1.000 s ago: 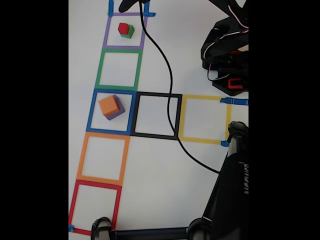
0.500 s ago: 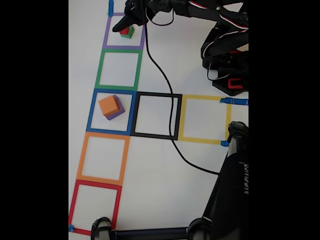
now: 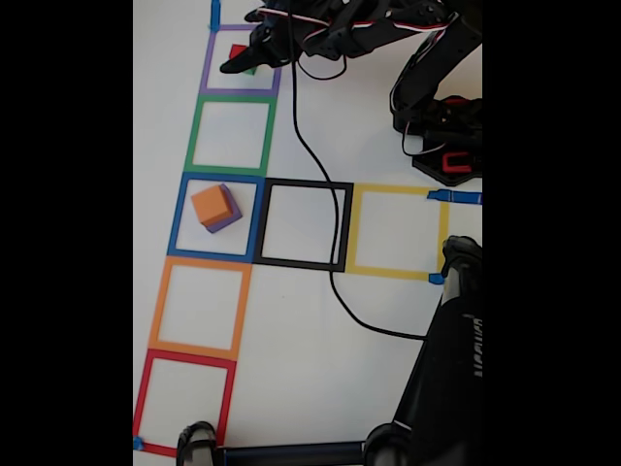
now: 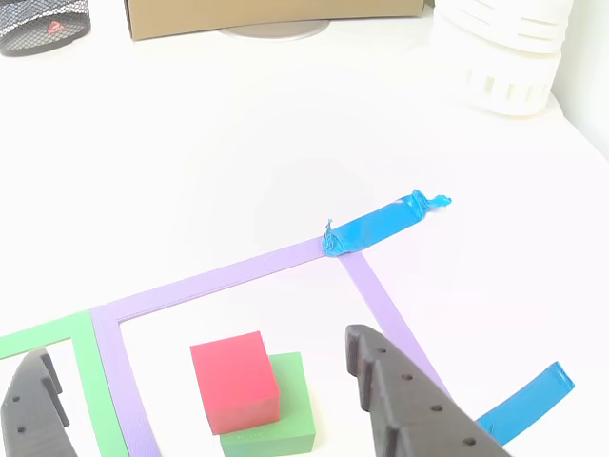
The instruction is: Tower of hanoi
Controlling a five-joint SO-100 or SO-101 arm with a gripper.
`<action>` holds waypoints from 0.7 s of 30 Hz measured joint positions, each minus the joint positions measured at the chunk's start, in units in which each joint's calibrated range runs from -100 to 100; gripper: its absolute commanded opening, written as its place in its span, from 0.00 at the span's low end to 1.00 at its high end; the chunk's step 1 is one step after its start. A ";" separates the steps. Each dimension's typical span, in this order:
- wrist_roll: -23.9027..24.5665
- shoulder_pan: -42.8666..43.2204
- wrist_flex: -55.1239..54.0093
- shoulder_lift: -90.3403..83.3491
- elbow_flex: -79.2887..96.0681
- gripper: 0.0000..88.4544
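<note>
Two stacks of plain matte cubes sit inside flat tape squares.
The red cube (image 4: 235,382) rests on the green cube (image 4: 285,409) in the purple square (image 4: 219,278); orange cube (image 3: 212,205) tops purple cube (image 3: 231,219) in the blue square (image 3: 178,218). The gripper (image 4: 200,400), lower than a second ago, straddles the red cube with jaws spread wide, gripping nothing.

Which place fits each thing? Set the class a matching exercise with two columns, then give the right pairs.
Things:
1. red cube
2. orange cube
3. gripper
4. black cable

Places:
A. crossing the black tape square
B. open, fingers either side of the small stack
C. on the green cube
D. on the purple cube

Pairs: 1-C, 2-D, 3-B, 4-A
</note>
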State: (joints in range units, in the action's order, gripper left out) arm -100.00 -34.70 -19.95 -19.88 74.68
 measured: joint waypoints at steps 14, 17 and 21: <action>0.00 0.47 -19.27 18.15 -0.18 0.40; 0.00 1.76 -20.96 21.36 -1.06 0.39; 0.00 2.22 -23.38 25.07 -3.01 0.39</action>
State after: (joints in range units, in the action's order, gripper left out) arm -100.00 -32.48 -43.33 5.19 71.67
